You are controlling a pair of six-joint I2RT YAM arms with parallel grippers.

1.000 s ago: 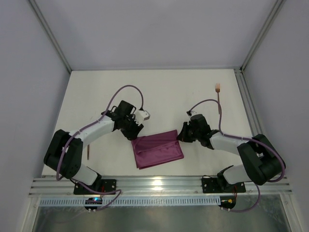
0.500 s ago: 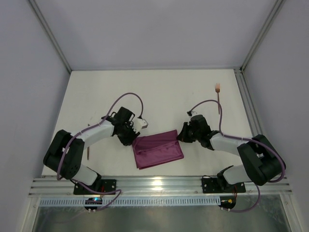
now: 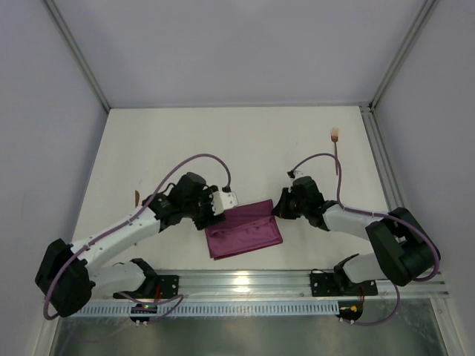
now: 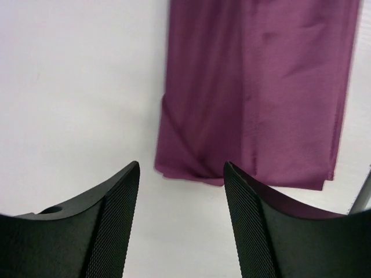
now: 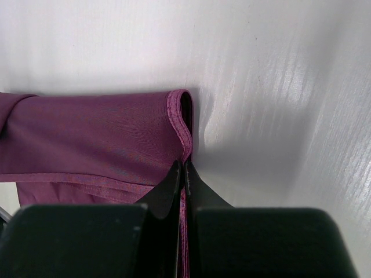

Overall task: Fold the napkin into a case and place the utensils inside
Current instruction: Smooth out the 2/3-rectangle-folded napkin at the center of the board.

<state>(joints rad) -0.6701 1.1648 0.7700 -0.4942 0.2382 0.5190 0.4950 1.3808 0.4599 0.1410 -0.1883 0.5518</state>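
The maroon napkin [image 3: 243, 228] lies folded into a narrow layered rectangle on the table, between my two arms. My right gripper [image 3: 277, 208] is at its right end, shut on the folded hem [image 5: 184, 124] of the napkin [image 5: 93, 133]. My left gripper [image 3: 211, 215] hovers at the cloth's left end. In the left wrist view it [image 4: 181, 168] is open and holds nothing, with the napkin [image 4: 255, 87] just beyond its fingertips. A copper fork [image 3: 335, 138] lies at the far right. The tip of another copper utensil [image 3: 136, 196] shows at the left, the rest hidden by my left arm.
A metal rail [image 3: 245, 283] runs along the near table edge by the arm bases. A raised frame [image 3: 377, 159] borders the table's right side, close to the fork. Purple cables loop above both arms.
My left arm has swung forward and right, raising its gripper above the napkin's left end with the jaws wider apart. The right gripper and the napkin have not moved.
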